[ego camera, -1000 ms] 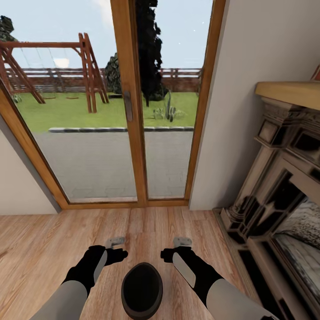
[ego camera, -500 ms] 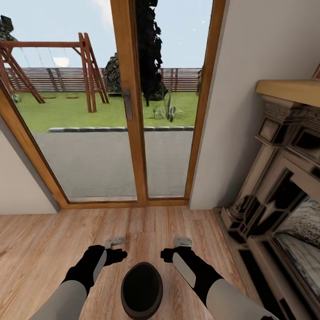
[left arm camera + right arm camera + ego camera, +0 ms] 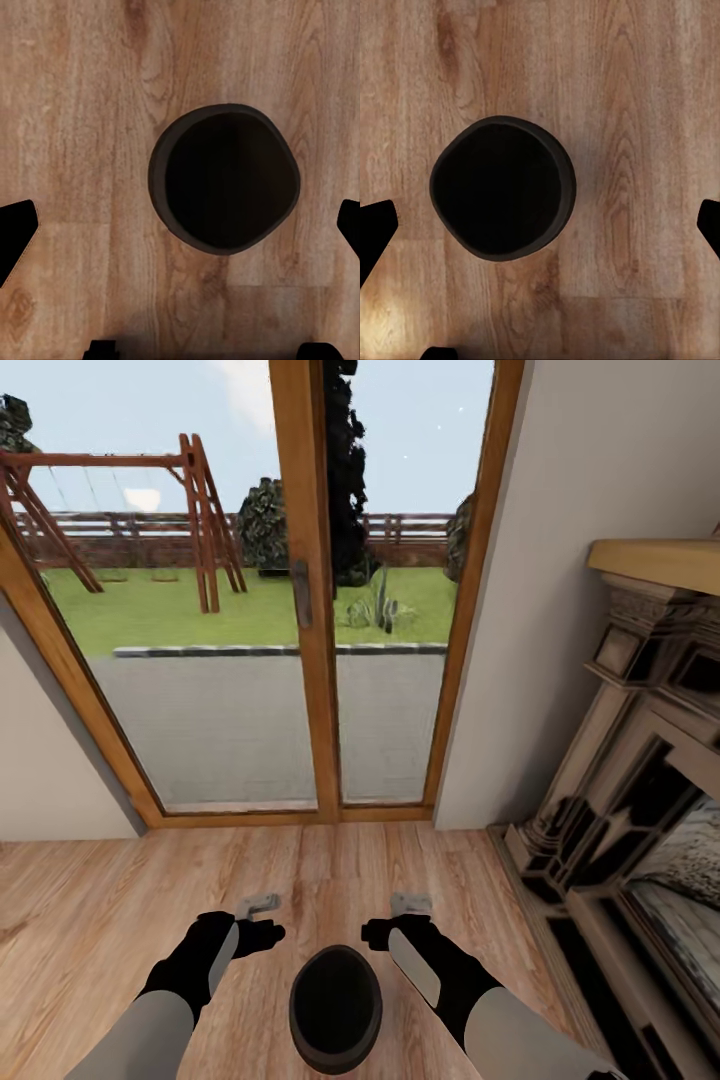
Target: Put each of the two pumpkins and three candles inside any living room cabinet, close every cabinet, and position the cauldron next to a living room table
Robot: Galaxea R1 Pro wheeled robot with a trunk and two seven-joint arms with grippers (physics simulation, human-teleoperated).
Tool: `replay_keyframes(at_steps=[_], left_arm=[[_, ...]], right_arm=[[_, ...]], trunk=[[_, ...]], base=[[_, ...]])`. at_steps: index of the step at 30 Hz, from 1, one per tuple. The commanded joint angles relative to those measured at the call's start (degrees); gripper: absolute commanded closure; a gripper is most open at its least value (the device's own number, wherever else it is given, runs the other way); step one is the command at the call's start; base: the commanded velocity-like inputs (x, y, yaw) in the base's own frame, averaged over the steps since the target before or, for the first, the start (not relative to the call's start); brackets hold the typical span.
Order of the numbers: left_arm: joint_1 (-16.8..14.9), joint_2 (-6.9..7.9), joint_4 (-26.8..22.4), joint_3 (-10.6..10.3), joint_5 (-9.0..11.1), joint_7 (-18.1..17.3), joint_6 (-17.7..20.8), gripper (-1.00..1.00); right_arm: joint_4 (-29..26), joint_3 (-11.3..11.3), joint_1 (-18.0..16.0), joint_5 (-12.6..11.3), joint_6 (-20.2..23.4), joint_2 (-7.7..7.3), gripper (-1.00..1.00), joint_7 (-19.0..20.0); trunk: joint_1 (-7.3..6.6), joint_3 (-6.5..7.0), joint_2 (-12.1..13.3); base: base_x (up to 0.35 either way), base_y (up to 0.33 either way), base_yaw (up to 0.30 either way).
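Cauldron point(image 3: 335, 1008) sits upright on wood floor point(image 3: 100, 900), between both arms, touching neither. Left gripper point(image 3: 259, 906) and right gripper point(image 3: 410, 904) both spread wide, holding nothing. Fireplace point(image 3: 640, 780) at right.

Home living room; wood plank floor point(image 3: 90, 900), ornate fireplace point(image 3: 640, 780) with mantel, wood-framed glass door point(image 3: 300, 610). Outside: lawn, swing set point(image 3: 120, 510), fence; a back garden.

Your left wrist camera looks straight down on the cauldron point(image 3: 225, 180), standing mouth-up on the wooden floor point(image 3: 75, 112), with dark fingertips point(image 3: 15, 236) spread wide around it.
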Motion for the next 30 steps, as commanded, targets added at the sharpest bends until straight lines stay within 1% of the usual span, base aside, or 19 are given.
replay_keyframes(at_steps=[1,8,13,30], left_arm=[[0.0,-0.02,0.0,0.0,0.0,0.0,0.0,-1.0],[0.0,-0.07,0.0,0.0,0.0,0.0,-0.1,-1.0],[0.0,-0.07,0.0,-0.1,0.1,0.1,-0.1,-1.0],[0.0,-0.1,0.0,0.0,0.0,0.2,-0.1,-1.0]], right_arm=[[0.0,0.0,0.0,0.0,0.0,0.0,-1.0,0.0],[0.0,0.0,0.0,0.0,0.0,0.0,-1.0,0.0],[0.0,0.0,0.0,0.0,0.0,0.0,-1.0,0.0],[0.0,0.1,0.0,0.1,-0.1,0.0,-1.0,0.0]], trunk=[[0.0,0.0,0.0],[0.0,0.0,0.0],[0.0,0.0,0.0],[3.73,-3.05,-6.8]], base=[[-0.002,0.108,0.0],[0.004,0.108,0.0],[0.002,0.033,0.0],[0.0,0.001,0.0]])
